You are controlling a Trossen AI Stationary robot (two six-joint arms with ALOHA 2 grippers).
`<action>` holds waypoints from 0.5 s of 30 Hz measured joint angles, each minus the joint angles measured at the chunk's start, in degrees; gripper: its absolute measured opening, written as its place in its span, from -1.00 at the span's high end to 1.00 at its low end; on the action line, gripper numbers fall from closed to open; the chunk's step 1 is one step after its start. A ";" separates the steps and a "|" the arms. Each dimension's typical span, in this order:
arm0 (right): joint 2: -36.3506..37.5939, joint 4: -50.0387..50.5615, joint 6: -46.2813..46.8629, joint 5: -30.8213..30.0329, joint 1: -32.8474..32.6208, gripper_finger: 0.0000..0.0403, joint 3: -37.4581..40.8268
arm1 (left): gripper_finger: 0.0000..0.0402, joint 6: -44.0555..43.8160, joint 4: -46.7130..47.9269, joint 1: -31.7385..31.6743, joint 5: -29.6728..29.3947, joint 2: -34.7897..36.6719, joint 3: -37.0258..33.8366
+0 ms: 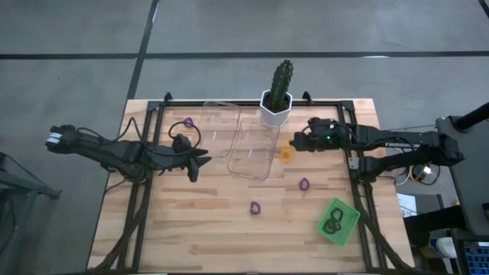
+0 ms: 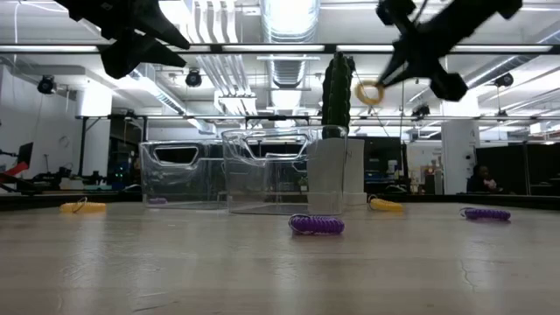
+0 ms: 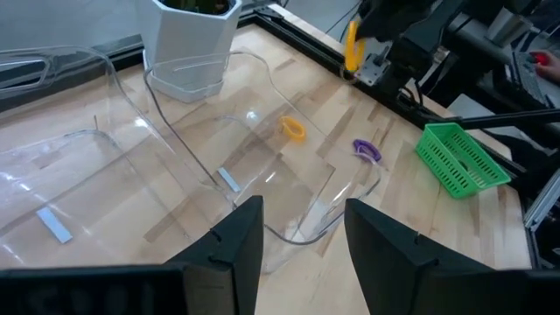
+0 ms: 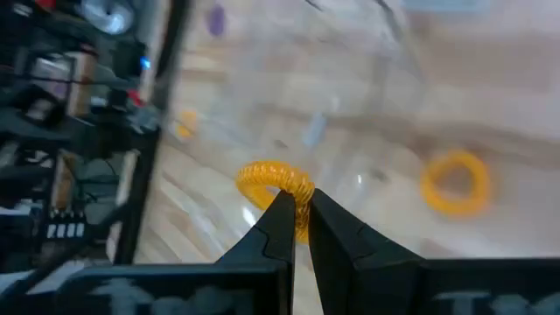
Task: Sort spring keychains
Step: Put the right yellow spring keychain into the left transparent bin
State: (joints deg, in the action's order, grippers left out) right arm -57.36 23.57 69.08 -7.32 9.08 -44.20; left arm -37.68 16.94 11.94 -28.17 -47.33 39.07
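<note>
The right gripper (image 4: 296, 213) is held above the table with its jaws clamped on an orange spring keychain (image 4: 278, 184), the coil pinched between the two fingertips and carried well clear of the wood, as seen in the low view. Just below and beside these jaws, a second orange keychain (image 1: 286, 155) is seen lying on the table near the edge of a clear plastic tray (image 1: 253, 149). Beyond that, a white pot with a cactus (image 1: 276, 95) is placed close to the jaws on the far side, and a second clear tray (image 1: 216, 127) is set beside the first. Farther out, a purple keychain (image 1: 304, 184) and another purple keychain (image 1: 254, 207) are found on the bare wood, and a green basket (image 1: 338, 221) holding black keychains (image 1: 331, 223) is set well apart, toward the near corner. The left gripper (image 1: 200, 163) is held raised on the opposite side of the trays, its jaws apart with nothing between them; a further purple keychain (image 1: 188, 122) lies near it.
</note>
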 joint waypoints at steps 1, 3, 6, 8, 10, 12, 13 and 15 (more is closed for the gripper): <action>-1.04 -0.28 -0.60 -2.14 -1.16 0.91 -1.46 | 0.23 -0.01 -0.23 0.00 -0.01 0.00 0.00; -3.94 -0.27 -2.34 -6.25 -3.43 0.91 -4.84 | 0.23 0.31 -1.05 0.00 0.00 0.00 0.00; -9.48 -0.35 -6.12 -11.58 -6.10 0.91 -10.73 | 0.23 2.25 -3.62 0.00 -0.02 0.00 0.00; -13.65 -0.26 -9.31 -14.36 -7.17 0.91 -15.08 | 0.23 3.89 -5.36 -0.01 -0.04 0.00 0.00; -18.02 -0.37 -12.78 -16.50 -7.77 0.91 -19.71 | 0.23 5.77 -7.22 0.00 0.00 -0.02 0.00; -22.25 -0.30 -16.02 -17.23 -8.06 0.91 -24.38 | 0.23 7.75 -8.58 0.01 0.25 -0.05 0.02; -24.27 -0.32 -17.64 -17.32 -8.10 0.91 -26.69 | 0.23 8.56 -9.01 0.02 0.47 -0.11 0.02; -28.27 -0.30 -20.56 -17.35 -8.41 0.91 -31.36 | 0.23 10.32 -9.62 0.02 1.16 -0.15 0.02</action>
State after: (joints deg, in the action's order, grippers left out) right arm -85.63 23.27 48.52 -24.67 0.67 -75.57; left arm -27.36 7.32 11.97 -27.01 -47.48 39.09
